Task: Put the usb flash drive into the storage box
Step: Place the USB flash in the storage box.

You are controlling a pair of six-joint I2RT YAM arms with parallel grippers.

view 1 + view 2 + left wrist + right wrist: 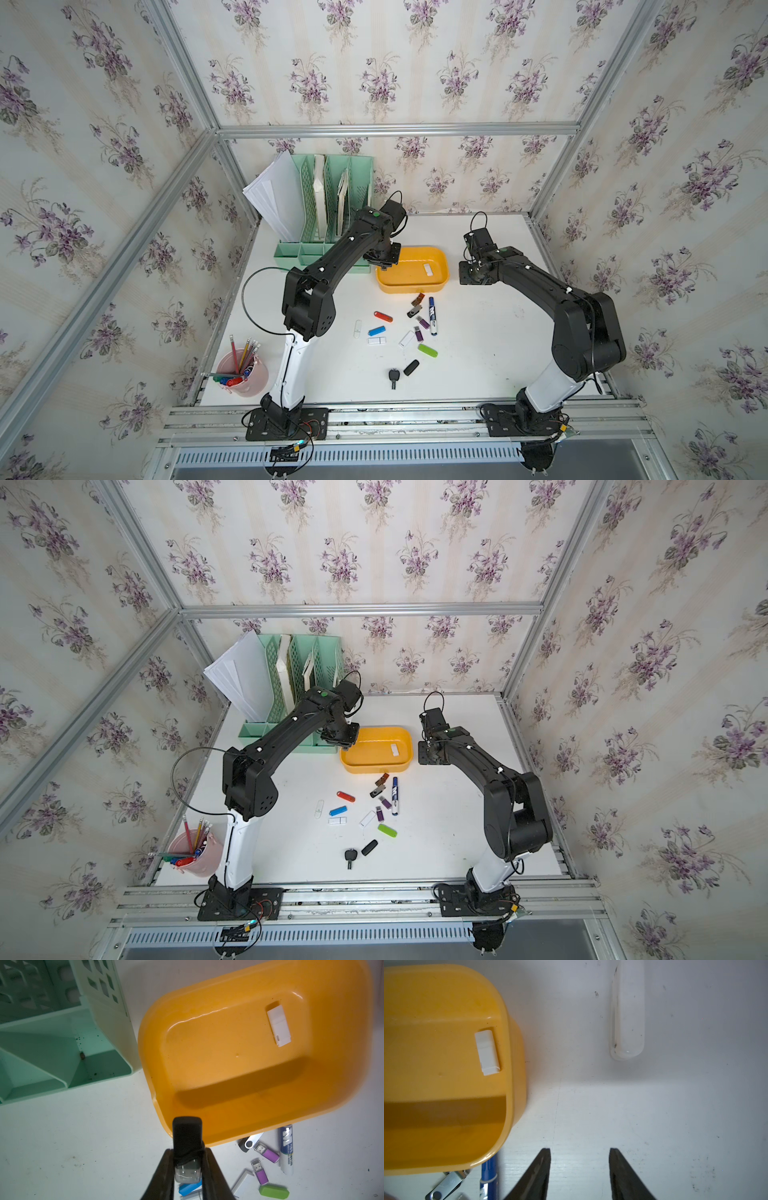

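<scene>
The storage box is a shallow yellow-orange tray at the table's middle back. One white usb flash drive lies flat inside it. My left gripper hangs over the box's left edge, shut on a black usb flash drive with a clear cap. Just right of the box, my right gripper stands open over bare table, nothing between its fingers.
Several loose flash drives lie in front of the box, among them a red one, a blue one and a green one. A blue marker and a key lie there too. Mint-green organizer at back left, pink pencil cup front left.
</scene>
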